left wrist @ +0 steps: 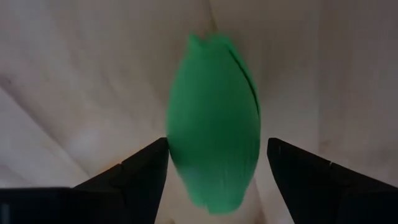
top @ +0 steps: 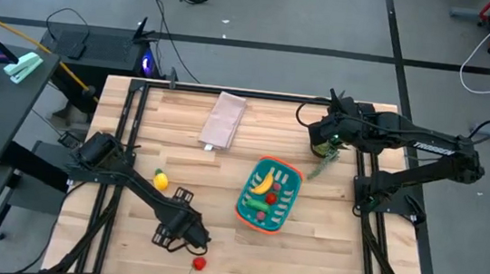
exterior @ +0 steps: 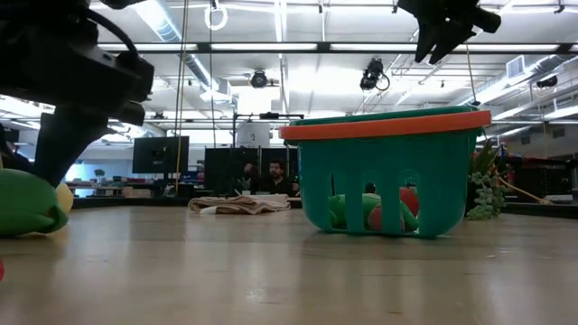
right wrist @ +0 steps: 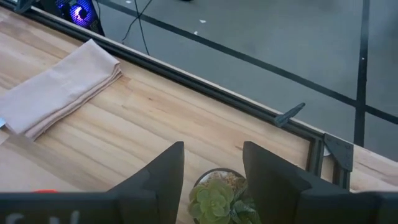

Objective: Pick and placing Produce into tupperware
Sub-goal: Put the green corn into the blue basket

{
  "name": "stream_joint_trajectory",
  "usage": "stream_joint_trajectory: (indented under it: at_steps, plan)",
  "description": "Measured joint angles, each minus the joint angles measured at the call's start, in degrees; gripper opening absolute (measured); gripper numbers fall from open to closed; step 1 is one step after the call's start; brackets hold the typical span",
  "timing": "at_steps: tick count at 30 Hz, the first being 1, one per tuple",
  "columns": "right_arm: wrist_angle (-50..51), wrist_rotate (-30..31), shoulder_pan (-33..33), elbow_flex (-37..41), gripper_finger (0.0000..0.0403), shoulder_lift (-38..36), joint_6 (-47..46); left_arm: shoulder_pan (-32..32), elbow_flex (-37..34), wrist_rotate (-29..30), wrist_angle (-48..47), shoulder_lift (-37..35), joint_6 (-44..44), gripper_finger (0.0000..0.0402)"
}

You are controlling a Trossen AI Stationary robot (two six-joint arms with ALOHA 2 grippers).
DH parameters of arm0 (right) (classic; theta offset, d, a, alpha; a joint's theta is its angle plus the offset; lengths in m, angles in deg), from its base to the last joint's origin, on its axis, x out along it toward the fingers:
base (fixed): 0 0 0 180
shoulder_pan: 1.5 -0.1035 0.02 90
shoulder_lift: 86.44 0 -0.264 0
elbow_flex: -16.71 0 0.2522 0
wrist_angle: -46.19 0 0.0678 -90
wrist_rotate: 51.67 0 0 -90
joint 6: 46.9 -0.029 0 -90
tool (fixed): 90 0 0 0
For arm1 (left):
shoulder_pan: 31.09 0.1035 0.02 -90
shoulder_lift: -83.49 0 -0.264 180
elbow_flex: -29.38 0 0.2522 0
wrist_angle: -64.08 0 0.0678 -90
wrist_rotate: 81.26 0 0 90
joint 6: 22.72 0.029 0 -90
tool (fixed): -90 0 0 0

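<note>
A green pod [left wrist: 214,118] lies on the wooden table between the two fingers of my left gripper [left wrist: 217,168], which is open and points down over it. In the high view the left gripper [top: 185,231] hides the pod. The low view shows the pod [exterior: 27,203] resting on the table with a yellow lemon [exterior: 61,197] behind it. A red tomato [top: 199,263] lies near the front edge. The teal tupperware [top: 244,196] with an orange rim holds a banana [top: 264,183] and red and green pieces. My right gripper [right wrist: 213,162] waits open, high at the far right.
A small potted green plant [right wrist: 217,200] stands under the right gripper, near the table's far right corner. A folded beige cloth [top: 223,121] lies at the far middle. Bare wood [top: 324,255] stretches to the right of the tomato along the front.
</note>
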Motion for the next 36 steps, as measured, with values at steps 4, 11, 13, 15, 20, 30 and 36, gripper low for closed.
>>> stream_joint_trajectory:
  at_steps: [4,11,13,15,20,30,36]
  plan:
    - [0.0,0.0,0.0,0.0,0.0173,0.0,0.0,0.5,0.0,0.0,2.8,0.0,-1.8,0.0281]
    - [0.0,0.0,0.0,0.0,0.0173,0.0,0.0,1.2,0.0,0.0,5.0,0.0,-2.8,0.0281]
    - [0.0,0.0,0.0,0.0,0.0173,0.0,0.0,1.2,-0.4,0.0,5.0,0.0,-2.5,0.0281]
    - [0.0,0.0,0.0,0.0,0.0173,0.0,0.0,1.1,-0.6,0.0,4.7,0.0,-2.5,0.0281]
    - [0.0,0.0,0.0,0.0,0.0173,0.0,0.0,1.2,-1.5,0.0,5.0,0.0,-2.5,0.0276]
    - [0.0,0.0,0.0,0.0,0.0173,0.0,-0.1,1.2,-1.5,0.0,4.6,0.0,-3.2,0.0226]
    - [0.0,0.0,0.0,0.0,0.0173,0.0,-0.1,1.4,-0.3,0.0,4.3,0.0,-4.5,0.0218]
